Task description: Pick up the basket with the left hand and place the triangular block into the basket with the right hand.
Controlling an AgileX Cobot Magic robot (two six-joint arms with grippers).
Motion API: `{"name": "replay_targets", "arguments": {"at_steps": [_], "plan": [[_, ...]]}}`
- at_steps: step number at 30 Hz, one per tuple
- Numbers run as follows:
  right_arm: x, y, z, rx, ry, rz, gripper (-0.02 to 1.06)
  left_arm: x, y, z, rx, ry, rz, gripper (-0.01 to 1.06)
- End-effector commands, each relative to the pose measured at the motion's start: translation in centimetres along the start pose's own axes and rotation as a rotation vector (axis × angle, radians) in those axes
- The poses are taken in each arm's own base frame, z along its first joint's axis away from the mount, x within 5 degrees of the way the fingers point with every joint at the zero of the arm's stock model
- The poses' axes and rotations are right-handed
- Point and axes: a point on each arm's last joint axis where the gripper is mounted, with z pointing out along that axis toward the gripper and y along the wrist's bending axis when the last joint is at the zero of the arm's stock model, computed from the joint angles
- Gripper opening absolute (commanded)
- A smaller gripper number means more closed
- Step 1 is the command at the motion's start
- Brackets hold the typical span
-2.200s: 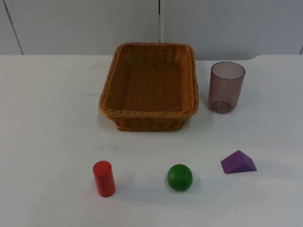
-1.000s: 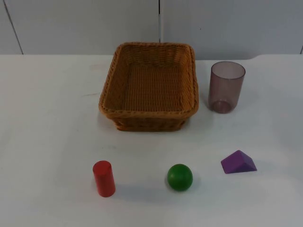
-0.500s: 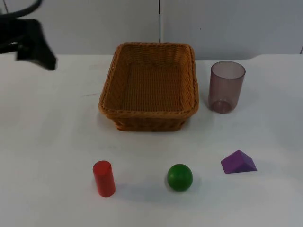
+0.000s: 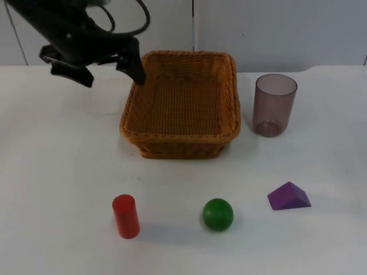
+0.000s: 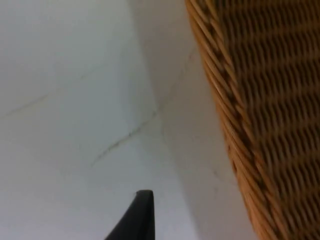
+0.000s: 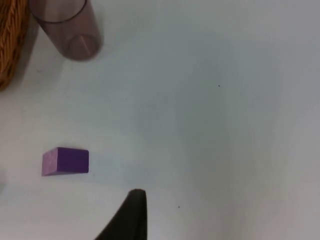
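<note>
The basket [image 4: 180, 106] sits on the white table [image 4: 57, 172] toward the back, near the grey wall [image 4: 275, 28], resting flat with its open side up and nothing inside it. Starting at the left, the left gripper [image 4: 109, 66] hangs just off the basket's far left corner. One black finger [image 4: 135, 67] comes down right at the outside of the rim there, while the other points away over bare table, so the fingers are spread wide and hold nothing. Whether that nearer finger actually touches the wicker, I cannot tell. From the left wrist camera the woven wall of the basket [image 5: 255, 110] runs close alongside, with table next to it and a black fingertip [image 5: 137, 220] below.

Well in front of the left gripper, toward the near edge, a red cylinder [image 4: 126, 216] stands upright. Further right along the same row lies a green ball [image 4: 218, 215], apart from the cylinder. On past the basket's right side, a smoky see-through cup [image 4: 274, 105] stands upright just beside it, not touching.

The triangular block [image 4: 288, 196], purple, lies on the table in front of the cup and right of the ball, well away from the left gripper. In the right wrist view the block [image 6: 65, 161] lies near that arm's black fingertip [image 6: 131, 215], with the cup [image 6: 67, 27] and a sliver of basket [image 6: 11, 40] beyond. Whether the right gripper is wide or narrow cannot be told.
</note>
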Motion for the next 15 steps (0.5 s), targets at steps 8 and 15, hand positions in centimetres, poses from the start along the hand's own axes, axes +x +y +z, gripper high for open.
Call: {"name": "replay_targets", "arguments": {"at_steps": [8, 15], "plan": [[-0.2, 0.0, -0.1, -0.002, -0.021, 0.009, 1.05, -0.8, 0.3, 6.3, 0.085, 0.074, -0.027, 0.99], [-0.2, 0.0, -0.1, -0.002, -0.023, 0.009, 1.05, 0.5, 0.4, 8.7, 0.097, 0.121, -0.042, 0.56]]}}
